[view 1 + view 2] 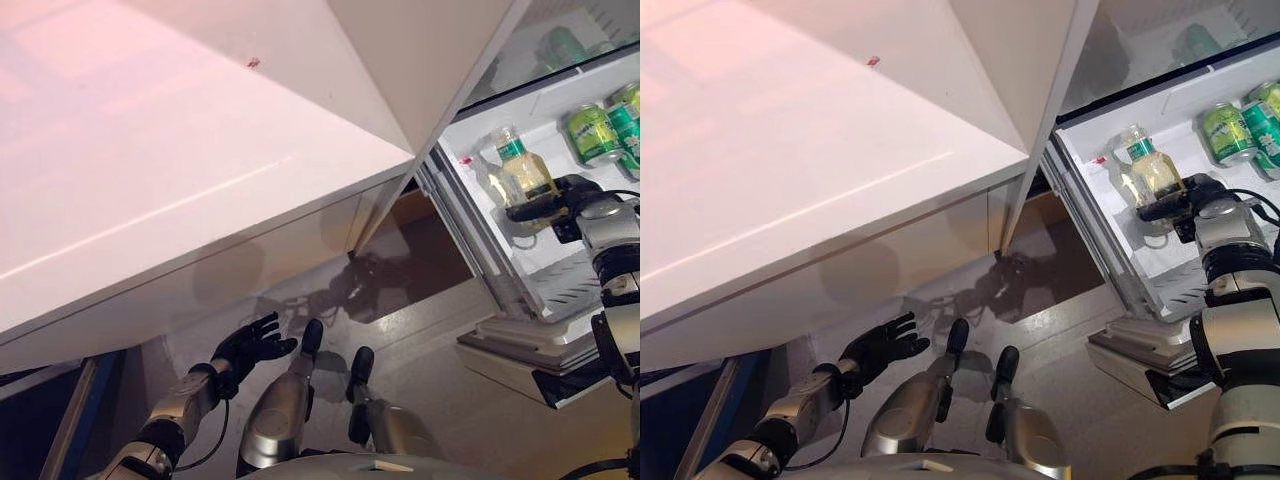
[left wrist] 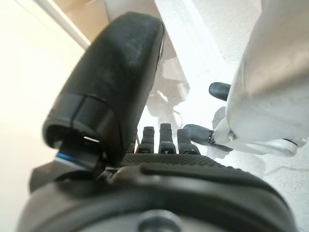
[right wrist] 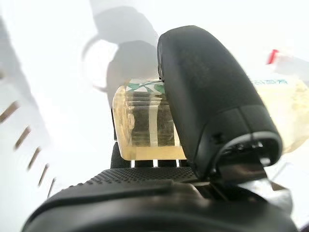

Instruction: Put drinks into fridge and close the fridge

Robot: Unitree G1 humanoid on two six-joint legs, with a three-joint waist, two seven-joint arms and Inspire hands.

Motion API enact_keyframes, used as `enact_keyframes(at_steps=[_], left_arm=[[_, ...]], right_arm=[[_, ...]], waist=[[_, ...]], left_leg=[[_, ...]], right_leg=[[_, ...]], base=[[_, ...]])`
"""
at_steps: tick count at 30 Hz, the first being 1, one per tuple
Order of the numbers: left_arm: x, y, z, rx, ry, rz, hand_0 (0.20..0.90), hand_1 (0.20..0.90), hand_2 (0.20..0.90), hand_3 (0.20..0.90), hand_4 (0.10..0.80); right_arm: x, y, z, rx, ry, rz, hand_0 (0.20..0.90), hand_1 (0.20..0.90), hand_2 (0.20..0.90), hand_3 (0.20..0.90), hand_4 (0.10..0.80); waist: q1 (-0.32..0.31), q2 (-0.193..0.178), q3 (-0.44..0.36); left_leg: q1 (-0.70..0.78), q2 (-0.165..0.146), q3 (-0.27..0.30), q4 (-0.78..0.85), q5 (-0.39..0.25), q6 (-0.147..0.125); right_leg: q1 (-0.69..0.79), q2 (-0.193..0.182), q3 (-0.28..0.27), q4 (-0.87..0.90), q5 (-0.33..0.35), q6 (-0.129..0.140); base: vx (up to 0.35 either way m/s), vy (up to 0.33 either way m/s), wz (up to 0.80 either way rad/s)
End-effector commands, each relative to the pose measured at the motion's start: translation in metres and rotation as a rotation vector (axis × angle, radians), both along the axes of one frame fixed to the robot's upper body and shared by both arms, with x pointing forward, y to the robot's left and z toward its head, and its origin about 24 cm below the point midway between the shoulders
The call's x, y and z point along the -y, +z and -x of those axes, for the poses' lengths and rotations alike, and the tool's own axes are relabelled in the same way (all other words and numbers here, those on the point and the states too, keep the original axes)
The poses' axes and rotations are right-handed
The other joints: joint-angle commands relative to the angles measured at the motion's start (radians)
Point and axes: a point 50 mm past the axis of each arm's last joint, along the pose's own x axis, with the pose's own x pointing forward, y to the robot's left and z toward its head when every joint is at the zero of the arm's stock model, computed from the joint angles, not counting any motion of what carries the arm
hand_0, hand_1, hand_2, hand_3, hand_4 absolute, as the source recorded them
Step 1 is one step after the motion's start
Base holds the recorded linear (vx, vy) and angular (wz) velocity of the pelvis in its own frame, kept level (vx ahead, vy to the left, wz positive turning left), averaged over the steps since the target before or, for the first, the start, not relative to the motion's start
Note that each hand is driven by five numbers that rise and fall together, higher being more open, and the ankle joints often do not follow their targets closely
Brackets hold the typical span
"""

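Fridge (image 1: pixel 560 290): open at right, white interior lit, slotted panel low down.
Bottle (image 1: pixel 522 165): pale yellow drink, green label, on its side inside fridge, w/ right hand (image 1: pixel 545 205) wrapped round its lower part.
Cans (image 1: pixel 605 128): green, lying on a shelf near the bottle, further inside the fridge.
Left hand (image 1: pixel 250 345): low, near floor, fingers spread, holding nothing.
Counter (image 1: pixel 170 150): white glossy top, fills upper left, just beside fridge.

1. We see a glossy white tabletop (image 1: pixel 150 150) filling the upper left, catching soft pinkish light.
2. Below it runs a white cabinet front (image 1: pixel 250 265).
3. The pale grey floor (image 1: pixel 430 330) carries shadows.
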Motion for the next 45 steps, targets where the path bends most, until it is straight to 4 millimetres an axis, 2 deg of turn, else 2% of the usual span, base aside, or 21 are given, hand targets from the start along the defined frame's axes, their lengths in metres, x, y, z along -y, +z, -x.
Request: enact_keyframes(at_steps=[1, 4, 8, 12, 18, 23, 24, 26, 30, 31, 32, 33, 35, 37, 41, 45], left_arm=[[-0.003, -0.005, 0.009, -0.028, -0.032, -0.032, 0.9, 0.9, 0.9, 0.9, 0.8], [-0.005, -0.006, 0.01, -0.038, -0.032, -0.042, 0.9, 0.9, 0.9, 0.9, 0.8], [-0.009, -0.009, 0.014, -0.065, -0.033, -0.06, 0.9, 0.9, 0.9, 0.9, 0.8], [-0.014, -0.011, 0.018, -0.086, -0.023, -0.076, 0.9, 0.9, 0.9, 0.9, 0.8], [-0.019, -0.016, 0.031, -0.112, 0.012, -0.086, 0.9, 0.9, 0.9, 0.9, 0.8], [-0.025, -0.027, 0.051, -0.18, 0.049, -0.109, 0.9, 0.9, 0.9, 0.9, 0.8], [-0.025, -0.028, 0.052, -0.185, 0.052, -0.111, 0.9, 0.9, 0.9, 0.9, 0.8], [-0.028, -0.034, 0.063, -0.223, 0.067, -0.117, 0.9, 0.9, 0.9, 0.9, 0.8], [-0.028, -0.041, 0.075, -0.272, 0.086, -0.12, 0.9, 0.9, 0.9, 0.9, 0.8], [-0.026, -0.043, 0.079, -0.29, 0.088, -0.118, 0.9, 0.9, 0.9, 0.9, 0.8], [-0.026, -0.044, 0.08, -0.295, 0.085, -0.12, 0.9, 0.9, 0.9, 0.9, 0.8], [-0.022, -0.049, 0.089, -0.324, 0.073, -0.119, 0.9, 0.9, 0.9, 0.9, 0.8], [-0.019, -0.052, 0.094, -0.34, 0.063, -0.119, 0.9, 0.9, 0.9, 0.9, 0.8], [-0.014, -0.054, 0.098, -0.345, 0.049, -0.111, 0.9, 0.9, 0.9, 0.9, 0.8], [-0.005, -0.058, 0.107, -0.363, 0.019, -0.094, 0.9, 0.9, 0.9, 0.9, 0.8], [-0.003, -0.062, 0.118, -0.404, 0.0, -0.106, 0.9, 0.9, 0.9, 0.9, 0.8]], right_arm=[[0.016, -0.001, 0.014, -0.113, -0.038, 0.045, 0.9, 0.9, 0.9, 0.9, 0.8], [0.016, -0.001, 0.014, -0.122, -0.03, 0.03, 0.9, 0.9, 0.9, 0.9, 0.8], [0.006, 0.006, 0.006, -0.051, 0.029, -0.041, 0.9, 0.9, 0.9, 0.9, 0.8], [-0.015, 0.028, -0.007, 0.111, 0.135, -0.155, 0.9, 0.9, 0.9, 0.9, 0.8], [-0.027, 0.064, -0.006, 0.364, 0.194, -0.181, 0.9, 0.9, 0.9, 0.9, 0.8], [-0.024, 0.096, 0.011, 0.562, 0.234, -0.113, 0.9, 0.9, 0.9, 0.9, 0.8], [-0.023, 0.098, 0.012, 0.571, 0.234, -0.112, 0.9, 0.9, 0.9, 0.9, 0.8], [-0.021, 0.111, 0.022, 0.694, 0.218, -0.098, 0.9, 0.9, 0.9, 0.9, 0.8], [-0.02, 0.118, 0.036, 0.845, 0.209, -0.102, 0.9, 0.9, 0.9, 0.9, 0.8], [-0.024, 0.121, 0.042, 0.94, 0.229, -0.06, 0.9, 0.9, 0.9, 0.9, 0.8], [-0.024, 0.121, 0.044, 0.965, 0.229, -0.06, 0.9, 0.9, 0.9, 0.9, 0.8], [-0.023, 0.11, 0.052, 1.073, 0.177, -0.165, 0.9, 0.9, 0.9, 0.9, 0.8], [-0.013, 0.094, 0.059, 1.153, 0.103, -0.224, 0.9, 0.9, 0.9, 0.9, 0.8], [-0.005, 0.083, 0.072, 1.282, 0.005, -0.197, 0.9, 0.9, 0.9, 0.9, 0.8], [0.004, 0.052, 0.088, 1.363, -0.16, -0.266, 0.9, 0.9, 0.9, 0.9, 0.8], [0.021, 0.012, 0.102, 1.4, -0.378, -0.474, 0.9, 0.9, 0.9, 0.9, 0.8]], waist=[[0.003, -0.003, -0.017], [0.003, -0.004, -0.016], [-0.003, -0.01, -0.023], [-0.021, -0.028, -0.04], [-0.057, -0.057, -0.08], [-0.106, -0.075, -0.136], [-0.108, -0.075, -0.14], [-0.131, -0.077, -0.17], [-0.16, -0.076, -0.211], [-0.171, -0.073, -0.227], [-0.172, -0.074, -0.232], [-0.183, -0.068, -0.26], [-0.187, -0.063, -0.279], [-0.189, -0.054, -0.295], [-0.188, -0.039, -0.301], [-0.191, -0.034, -0.283]], left_leg=[[-0.009, -0.005, 0.064, 0.047, -0.097, -0.006], [-0.007, -0.004, 0.064, 0.047, -0.097, -0.006], [0.004, -0.003, 0.064, 0.046, -0.099, -0.009], [0.024, 0.005, 0.074, 0.034, -0.101, -0.012], [0.055, 0.014, 0.093, 0.018, -0.11, -0.015], [0.087, 0.018, 0.127, 0.014, -0.126, -0.013], [0.09, 0.019, 0.13, 0.014, -0.127, -0.013], [0.104, 0.021, 0.149, 0.02, -0.14, -0.011], [0.123, 0.024, 0.172, 0.03, -0.159, -0.006], [0.131, 0.025, 0.177, 0.033, -0.166, -0.003], [0.134, 0.025, 0.178, 0.035, -0.169, -0.003], [0.148, 0.024, 0.184, 0.042, -0.182, 0.001], [0.16, 0.022, 0.184, 0.052, -0.196, 0.006], [0.173, 0.017, 0.178, 0.07, -0.215, 0.011], [0.183, 0.004, 0.16, 0.146, -0.257, 0.023], [0.172, -0.01, 0.147, 0.273, -0.324, 0.038]], right_leg=[[-0.087, -0.041, -0.006, 0.113, 0.015, 0.043], [-0.084, -0.041, -0.008, 0.113, 0.015, 0.044], [-0.077, -0.038, -0.002, 0.113, 0.014, 0.044], [-0.069, -0.031, 0.012, 0.11, 0.014, 0.045], [-0.052, -0.02, 0.039, 0.102, 0.012, 0.049], [-0.031, -0.012, 0.072, 0.083, 0.016, 0.055], [-0.029, -0.011, 0.075, 0.083, 0.015, 0.055], [-0.022, -0.007, 0.093, 0.088, 0.007, 0.055], [-0.009, -0.002, 0.115, 0.098, -0.009, 0.054], [-0.003, 0.0, 0.123, 0.104, -0.018, 0.053], [-0.001, 0.0, 0.125, 0.106, -0.021, 0.053], [0.011, 0.0, 0.134, 0.118, -0.036, 0.051], [0.023, -0.001, 0.14, 0.128, -0.049, 0.049], [0.039, -0.005, 0.146, 0.14, -0.064, 0.048], [0.059, -0.017, 0.152, 0.196, -0.098, 0.038], [0.055, -0.034, 0.149, 0.289, -0.143, 0.022]], base=[[0.0, 0.0, 0.0], [0.0, 0.0, 0.0], [0.0, 0.0, 0.0], [0.005, 0.01, -0.05], [0.008, 0.011, -0.1], [0.018, 0.033, -0.15], [0.027, 0.034, -0.15], [0.036, 0.038, -0.23], [0.051, 0.021, -0.31], [0.067, 0.009, -0.22], [0.147, 0.008, -0.25], [0.153, 0.001, -0.25], [0.152, -0.008, -0.26], [0.153, -0.019, -0.22], [0.169, -0.02, -0.06], [0.142, -0.025, 0.01]])
